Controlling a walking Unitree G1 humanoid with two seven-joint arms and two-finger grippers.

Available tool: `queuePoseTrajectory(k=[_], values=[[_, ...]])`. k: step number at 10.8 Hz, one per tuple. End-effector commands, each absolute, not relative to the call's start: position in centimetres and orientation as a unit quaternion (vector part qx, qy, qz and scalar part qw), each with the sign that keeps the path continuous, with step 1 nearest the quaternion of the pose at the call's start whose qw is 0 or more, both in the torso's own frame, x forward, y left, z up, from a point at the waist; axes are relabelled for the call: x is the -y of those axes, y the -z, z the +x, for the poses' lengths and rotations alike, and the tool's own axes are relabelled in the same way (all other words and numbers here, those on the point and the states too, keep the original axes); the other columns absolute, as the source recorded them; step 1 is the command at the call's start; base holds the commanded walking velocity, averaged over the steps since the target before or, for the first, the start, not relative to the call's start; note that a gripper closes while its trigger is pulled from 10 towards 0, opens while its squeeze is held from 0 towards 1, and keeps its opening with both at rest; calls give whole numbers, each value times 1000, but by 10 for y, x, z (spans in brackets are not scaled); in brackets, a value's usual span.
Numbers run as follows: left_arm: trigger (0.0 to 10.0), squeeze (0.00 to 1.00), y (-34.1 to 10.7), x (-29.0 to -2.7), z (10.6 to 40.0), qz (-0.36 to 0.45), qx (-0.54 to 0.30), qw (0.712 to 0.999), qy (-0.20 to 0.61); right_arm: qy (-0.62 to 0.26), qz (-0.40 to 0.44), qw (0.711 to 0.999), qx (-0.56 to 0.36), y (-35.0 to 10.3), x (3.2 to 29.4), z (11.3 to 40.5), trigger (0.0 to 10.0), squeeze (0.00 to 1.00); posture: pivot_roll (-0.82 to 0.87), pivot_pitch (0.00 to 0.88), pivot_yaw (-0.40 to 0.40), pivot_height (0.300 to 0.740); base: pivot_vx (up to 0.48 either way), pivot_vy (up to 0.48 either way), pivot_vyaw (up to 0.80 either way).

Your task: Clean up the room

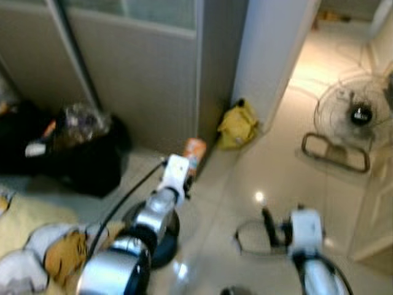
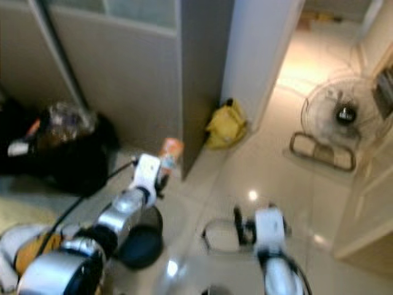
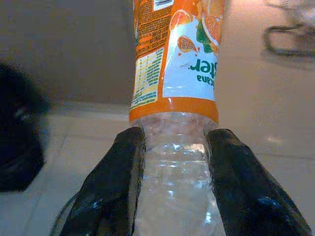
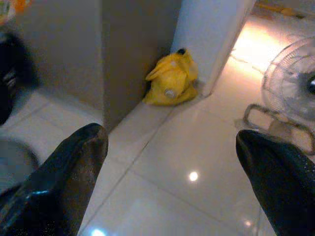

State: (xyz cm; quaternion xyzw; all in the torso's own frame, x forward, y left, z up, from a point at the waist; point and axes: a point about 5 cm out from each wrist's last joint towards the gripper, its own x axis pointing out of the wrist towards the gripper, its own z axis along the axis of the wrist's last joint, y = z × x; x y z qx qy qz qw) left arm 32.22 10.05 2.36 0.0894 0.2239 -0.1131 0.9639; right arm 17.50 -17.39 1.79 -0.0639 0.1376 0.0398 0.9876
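The left gripper [image 3: 174, 147] clamps a bottle [image 3: 174, 73] held out at 12 o'clock, so carrying seems underway, and next comes finding a bin, while the right gripper [image 4: 172, 147] gapes empty at 4 o'clock.

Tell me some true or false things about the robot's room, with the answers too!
1. The left tool is shut on the orange-label bottle. True.
2. The right tool is holding the yellow bag. False: it is open and holds nothing; the bag lies on the floor at the wall corner.
3. A fan stands on the tiled floor on the robot's right. True.
4. The bottle's label is blue. False: it is orange and white.
5. A black bag sits by the wall on the robot's left. True.
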Motion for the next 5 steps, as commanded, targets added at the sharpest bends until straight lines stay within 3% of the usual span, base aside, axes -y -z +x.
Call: queuePoseTrajectory(k=[1,3,5], values=[[10000,0,-28,-119,329,101,-223,968,51,-66,-64,986,-138,-22,166,168,10000,0,-234,3,2,740,0,0,0],[10000,0,-28,-149,330,78,-240,967,-39,-75,-75,984,-145,-27,167,146,10000,0,-284,49,15,740,0,0,0],[10000,0,-17,-152,320,93,-245,965,-18,-69,-72,985,-138,-34,168,143,10000,0,-286,67,25,740,0,0,613]])
